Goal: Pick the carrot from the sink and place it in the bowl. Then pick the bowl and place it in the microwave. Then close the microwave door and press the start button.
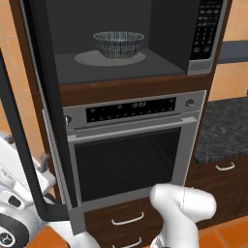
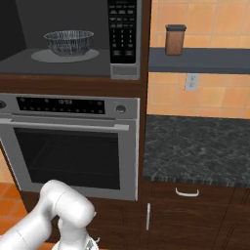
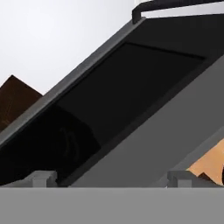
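Observation:
The bowl (image 1: 118, 43) (image 2: 68, 42) stands on the round turntable inside the microwave (image 1: 160, 43) (image 2: 126, 71), whose keypad panel (image 1: 208, 29) (image 2: 122, 29) is at the right. The carrot is hidden; I cannot see into the bowl. The sink is out of view. The microwave door (image 1: 48, 101) is swung open to the left, seen edge-on, with its black bar handle (image 1: 19, 145) outside. In the hand view that door (image 3: 127, 100) fills the picture at close range, its handle (image 3: 175, 4) at the top. My gripper (image 3: 111, 178) is open and holds nothing, its fingertips (image 3: 41, 177) just short of the door.
A wall oven (image 1: 131, 155) (image 2: 68, 146) sits under the microwave, with wooden drawers (image 1: 128, 220) below it. To the right are a dark stone counter (image 2: 195, 146) and a shelf with a brown jar (image 2: 175, 39). My arm (image 1: 184, 208) (image 2: 63, 210) is low in front of the oven.

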